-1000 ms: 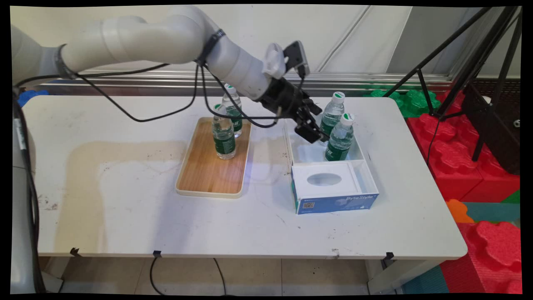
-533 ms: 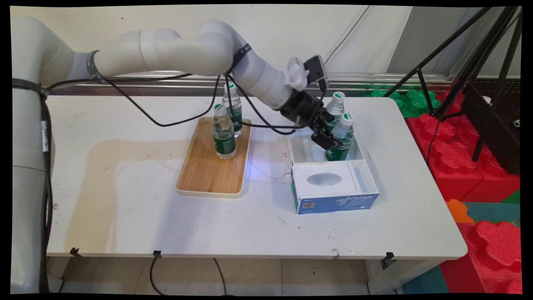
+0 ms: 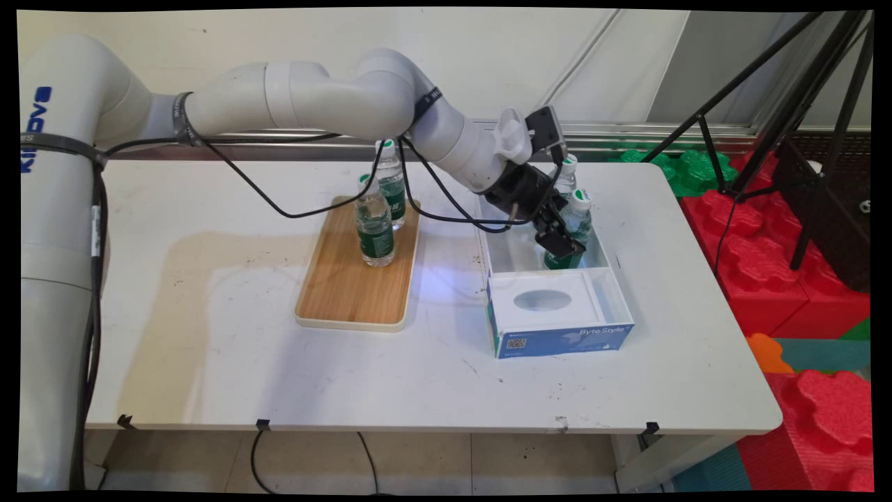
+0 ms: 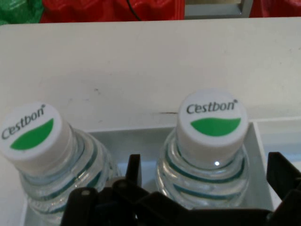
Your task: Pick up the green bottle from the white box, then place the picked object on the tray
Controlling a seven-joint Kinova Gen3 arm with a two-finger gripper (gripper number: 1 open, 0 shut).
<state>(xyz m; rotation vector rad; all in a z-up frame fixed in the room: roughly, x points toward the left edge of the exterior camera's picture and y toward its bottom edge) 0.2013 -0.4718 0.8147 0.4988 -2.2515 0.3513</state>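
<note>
So the gripper [image 3: 563, 245] is spread open around the nearer water bottle [image 3: 574, 226] in the white box [image 3: 608, 280], one finger [image 4: 281, 173] on each side, not squeezing it. A second bottle [image 3: 566, 176] stands right behind it in the same box. Over on the wooden tray [image 3: 345, 293] two more bottles [image 3: 375, 223] stand upright, well apart from the box.

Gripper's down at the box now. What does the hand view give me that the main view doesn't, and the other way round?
Only the hand view: the Cestbon lettering on both caps, and the fingers apart on either side of the right-hand bottle.

Only the main view: the wooden tray with two more bottles, and the box's blue front.

Both: the gripper at the white box, by its two bottles.
</note>
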